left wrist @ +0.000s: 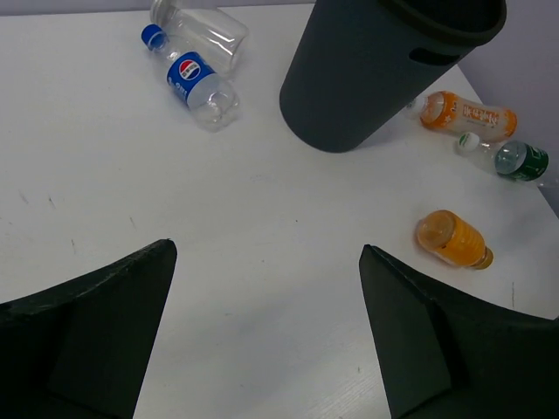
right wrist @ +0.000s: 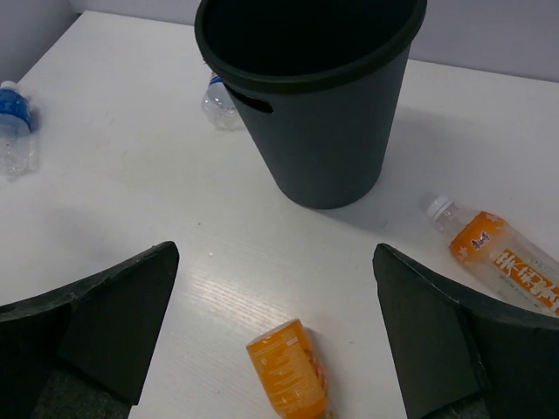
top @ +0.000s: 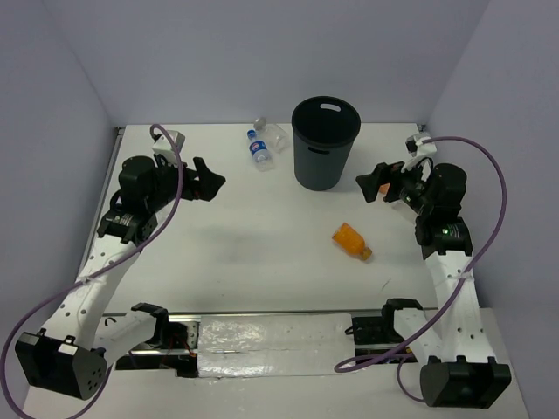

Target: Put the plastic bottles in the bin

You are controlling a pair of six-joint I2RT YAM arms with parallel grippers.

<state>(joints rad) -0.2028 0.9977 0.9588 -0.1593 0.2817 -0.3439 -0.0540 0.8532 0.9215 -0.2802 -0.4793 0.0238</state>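
the left gripper (top: 211,181) and right gripper (top: 370,186) were both spread open and empty, facing the bin (top: 326,144), i think to choose a target, while the orange bottle (top: 351,241) lay at its 5 o'clock and the blue-label bottle (top: 258,148) at 9 o'clock.

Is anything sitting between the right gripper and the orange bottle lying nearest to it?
Nothing visible does. The right gripper is open, and only white table shows between it and the orange bottle; the bin stands farther back.
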